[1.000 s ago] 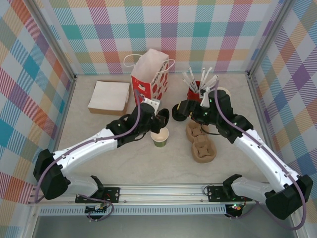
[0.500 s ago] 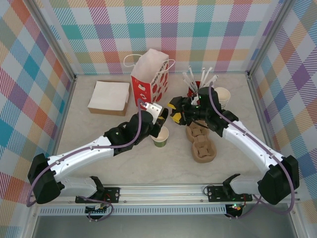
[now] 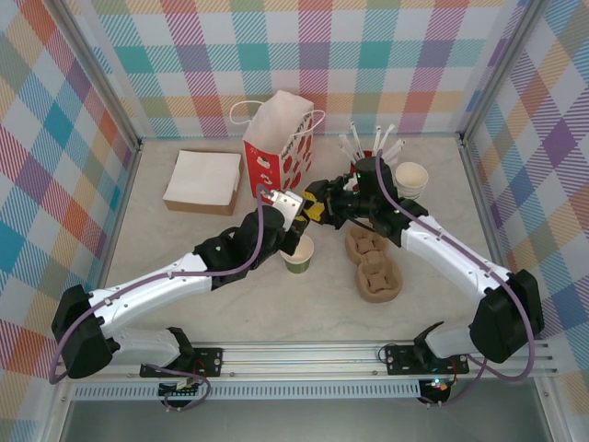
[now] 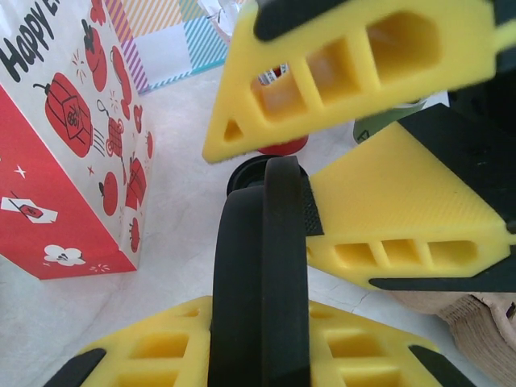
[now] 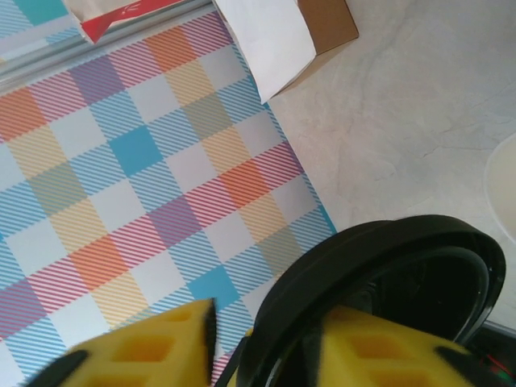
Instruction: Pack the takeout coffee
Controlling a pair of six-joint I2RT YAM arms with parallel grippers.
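left gripper (image 3: 300, 218) is clamped on a black lid (image 4: 260, 266) held on edge. right gripper (image 3: 317, 208) straddles the lid's far rim; whether it pinches, i cannot tell. the lidless green cup (image 3: 298, 255) stands upright just below both, nearer the left jaws.

Red printed bag (image 3: 281, 138), green cup (image 3: 296, 265), black lid (image 4: 262, 282), tan carriers (image 3: 375, 273), pastel plaid walls (image 3: 304, 55).
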